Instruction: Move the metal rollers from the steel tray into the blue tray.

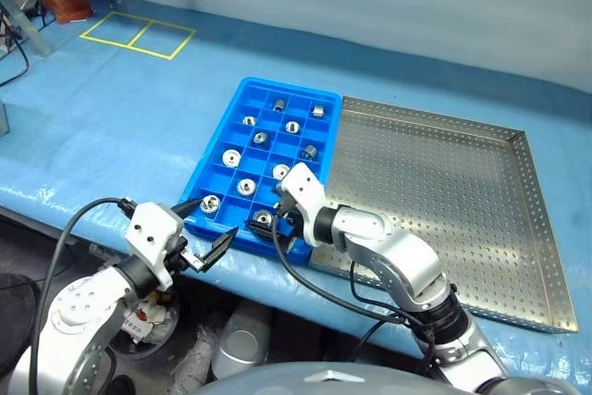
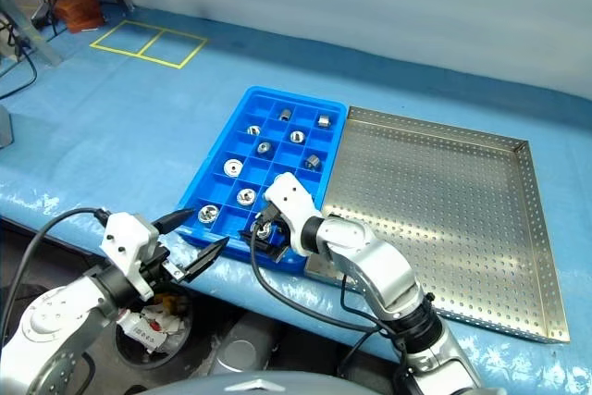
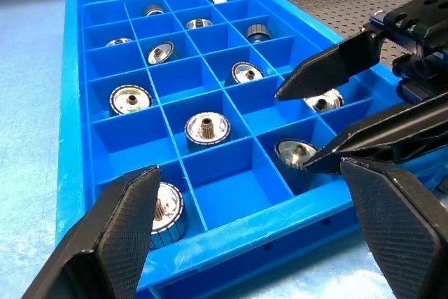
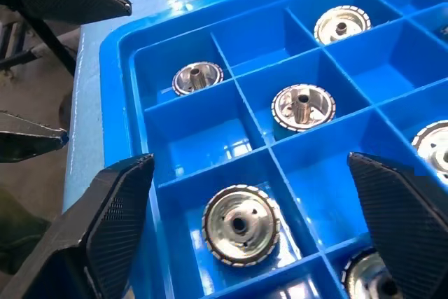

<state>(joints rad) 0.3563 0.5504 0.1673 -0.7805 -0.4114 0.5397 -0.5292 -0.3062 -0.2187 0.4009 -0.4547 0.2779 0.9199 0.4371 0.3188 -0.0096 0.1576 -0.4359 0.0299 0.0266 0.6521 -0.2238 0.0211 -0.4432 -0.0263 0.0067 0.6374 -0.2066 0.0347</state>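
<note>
Pincer of right arm gapes wide above roller, empty.

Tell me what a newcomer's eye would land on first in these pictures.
The blue tray stands out first, on the blue-covered table, its grid compartments dotted with shiny metal rollers. Directly beside it on the robot's right lies the big steel tray, its perforated floor bare. At the blue tray's near edge, the right gripper hangs open over a roller, and the left gripper is open just off the corner.
</note>
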